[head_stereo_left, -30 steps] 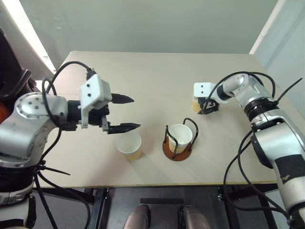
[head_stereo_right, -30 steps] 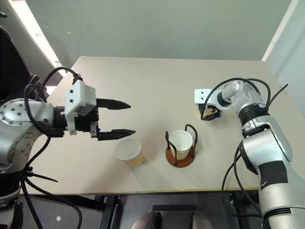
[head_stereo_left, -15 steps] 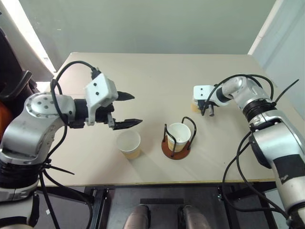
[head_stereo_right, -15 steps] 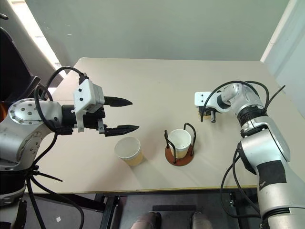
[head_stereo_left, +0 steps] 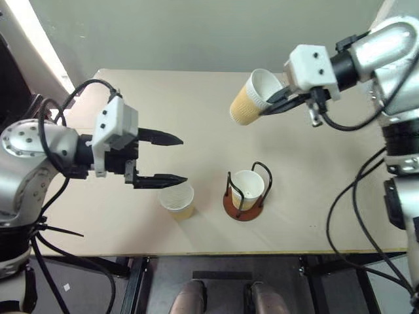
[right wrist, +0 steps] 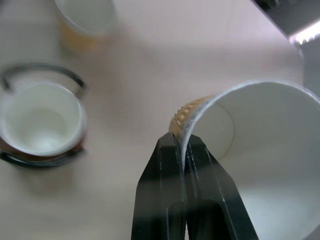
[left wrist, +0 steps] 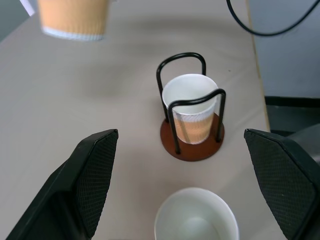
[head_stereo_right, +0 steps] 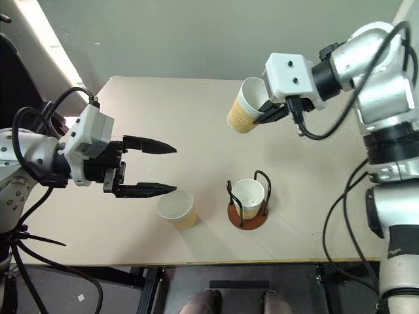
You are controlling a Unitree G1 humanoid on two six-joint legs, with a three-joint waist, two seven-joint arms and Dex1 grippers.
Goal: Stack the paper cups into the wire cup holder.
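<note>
Head views: the right gripper (head_stereo_left: 283,99) is pinched on the rim of a cup (head_stereo_left: 251,98), carried tilted in the air at about 1 o'clock from the holder (head_stereo_left: 246,190). A second cup (head_stereo_left: 247,188) sits inside the holder; a third cup (head_stereo_left: 176,199) stands on the table (head_stereo_left: 196,111) at the holder's 9 o'clock. The left gripper (head_stereo_left: 171,157) hovers spread wide just above that third cup, holding nothing.

Left wrist view: its fingers (left wrist: 95,170) flank the third cup, the holder beyond.

Right wrist view: fingers clamp one wall of the rim, one inside, one outside.

Judgement: thin paper is light and crushes easily; a gentle rim pinch suits, and it should nest freely.
</note>
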